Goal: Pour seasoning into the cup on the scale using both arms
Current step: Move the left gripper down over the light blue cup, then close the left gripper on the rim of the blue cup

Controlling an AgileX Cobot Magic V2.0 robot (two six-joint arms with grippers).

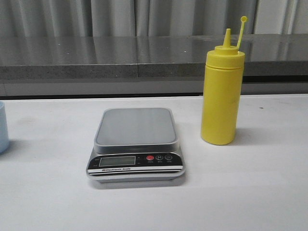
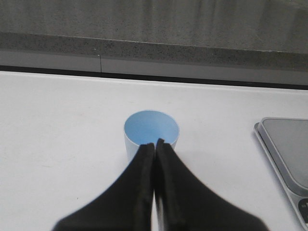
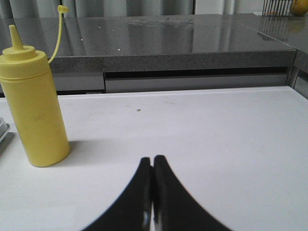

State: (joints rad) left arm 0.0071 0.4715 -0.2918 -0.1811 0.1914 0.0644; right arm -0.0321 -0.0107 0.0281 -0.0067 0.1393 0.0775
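Note:
The yellow seasoning bottle [image 1: 221, 94] stands upright on the white table, right of the scale, its small cap hanging open on its strap; it also shows in the right wrist view [image 3: 33, 106]. The silver-grey scale [image 1: 136, 144] sits mid-table with nothing on its platform; its corner shows in the left wrist view [image 2: 288, 159]. The pale blue cup [image 1: 3, 127] stands at the far left edge, and upright and empty in the left wrist view [image 2: 151, 132]. My left gripper [image 2: 155, 143] is shut and empty, just short of the cup. My right gripper [image 3: 152, 159] is shut and empty, apart from the bottle.
A grey stone ledge [image 1: 144, 57] runs along the back of the white table [image 1: 250, 192], with curtains behind it.

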